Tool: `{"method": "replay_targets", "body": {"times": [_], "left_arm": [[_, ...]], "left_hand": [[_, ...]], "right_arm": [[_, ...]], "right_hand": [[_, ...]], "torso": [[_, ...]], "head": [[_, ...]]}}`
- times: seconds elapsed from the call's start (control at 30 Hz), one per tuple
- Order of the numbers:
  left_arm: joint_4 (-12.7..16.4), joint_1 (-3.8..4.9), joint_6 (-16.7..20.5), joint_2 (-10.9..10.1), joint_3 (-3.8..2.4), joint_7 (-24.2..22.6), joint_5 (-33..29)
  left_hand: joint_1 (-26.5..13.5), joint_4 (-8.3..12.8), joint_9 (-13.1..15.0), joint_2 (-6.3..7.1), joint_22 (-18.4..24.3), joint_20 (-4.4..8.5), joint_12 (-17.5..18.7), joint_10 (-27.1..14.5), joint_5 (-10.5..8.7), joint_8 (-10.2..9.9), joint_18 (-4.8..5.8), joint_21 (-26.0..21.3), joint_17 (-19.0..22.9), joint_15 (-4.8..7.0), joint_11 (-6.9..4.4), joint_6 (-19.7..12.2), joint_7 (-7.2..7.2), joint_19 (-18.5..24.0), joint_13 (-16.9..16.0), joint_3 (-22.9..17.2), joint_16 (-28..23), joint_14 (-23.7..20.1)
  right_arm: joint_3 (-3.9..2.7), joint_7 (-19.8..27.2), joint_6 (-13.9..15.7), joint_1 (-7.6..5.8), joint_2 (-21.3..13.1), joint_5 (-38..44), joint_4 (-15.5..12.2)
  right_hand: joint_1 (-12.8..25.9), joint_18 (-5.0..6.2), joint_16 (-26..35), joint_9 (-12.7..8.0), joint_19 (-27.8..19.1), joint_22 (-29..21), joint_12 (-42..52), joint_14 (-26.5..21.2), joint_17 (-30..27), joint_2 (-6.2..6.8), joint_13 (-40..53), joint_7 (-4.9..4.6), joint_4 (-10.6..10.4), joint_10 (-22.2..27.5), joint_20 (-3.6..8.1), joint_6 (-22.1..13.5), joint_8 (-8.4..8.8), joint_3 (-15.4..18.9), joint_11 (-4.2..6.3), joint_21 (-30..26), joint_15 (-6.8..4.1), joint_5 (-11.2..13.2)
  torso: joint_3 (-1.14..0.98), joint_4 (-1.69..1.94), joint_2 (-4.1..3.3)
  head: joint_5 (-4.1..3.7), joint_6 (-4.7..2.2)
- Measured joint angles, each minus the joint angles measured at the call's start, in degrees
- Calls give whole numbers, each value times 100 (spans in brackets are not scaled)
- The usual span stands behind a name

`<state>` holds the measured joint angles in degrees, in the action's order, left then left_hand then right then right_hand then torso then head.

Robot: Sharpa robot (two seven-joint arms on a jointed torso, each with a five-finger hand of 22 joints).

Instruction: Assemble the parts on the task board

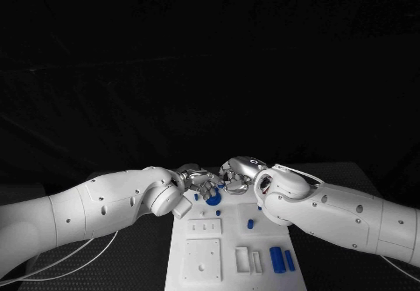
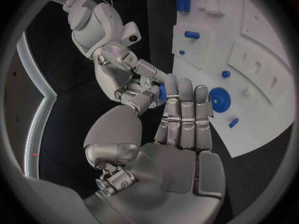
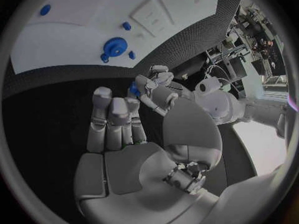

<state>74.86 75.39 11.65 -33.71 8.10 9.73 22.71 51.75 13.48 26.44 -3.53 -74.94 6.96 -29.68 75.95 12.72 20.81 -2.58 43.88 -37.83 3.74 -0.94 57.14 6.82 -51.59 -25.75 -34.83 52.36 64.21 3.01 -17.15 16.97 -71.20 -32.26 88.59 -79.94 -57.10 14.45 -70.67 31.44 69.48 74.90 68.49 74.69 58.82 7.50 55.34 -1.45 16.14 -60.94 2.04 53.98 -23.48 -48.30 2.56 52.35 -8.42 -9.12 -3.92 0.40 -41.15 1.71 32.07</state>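
No text, label, brand, number or sign can be read on anything here.

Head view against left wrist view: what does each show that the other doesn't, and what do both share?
Head view alone: the board's near end with two blue cylinders lying flat and white blocks.

Left wrist view alone: the left hand's palm side, fingers straight, and a small blue part at the right hand's fingertips.

Both: the two hands meeting at the board's far end, and the blue gear on the board.
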Motion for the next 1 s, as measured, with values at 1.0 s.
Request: {"method": "replay_targets", "body": {"times": [1.0], "left_arm": [[6, 11, 27, -101, 37, 46, 743]], "left_hand": [[-506, 268, 471, 117, 3, 1, -246, 228, 463, 4, -4, 249, 91, 136, -163, 91, 7, -3, -198, -651, 482, 152]], "right_arm": [[26, 451, 413, 29, -436, -629, 321]], "right_hand": [[203, -58, 660, -200, -890, 4, -554, -800, -245, 849, -427, -788, -381, 996, -356, -475, 823, 933, -563, -643, 526, 199]], "torso": [[-4, -4, 10]], "head": [[43, 69]]}}
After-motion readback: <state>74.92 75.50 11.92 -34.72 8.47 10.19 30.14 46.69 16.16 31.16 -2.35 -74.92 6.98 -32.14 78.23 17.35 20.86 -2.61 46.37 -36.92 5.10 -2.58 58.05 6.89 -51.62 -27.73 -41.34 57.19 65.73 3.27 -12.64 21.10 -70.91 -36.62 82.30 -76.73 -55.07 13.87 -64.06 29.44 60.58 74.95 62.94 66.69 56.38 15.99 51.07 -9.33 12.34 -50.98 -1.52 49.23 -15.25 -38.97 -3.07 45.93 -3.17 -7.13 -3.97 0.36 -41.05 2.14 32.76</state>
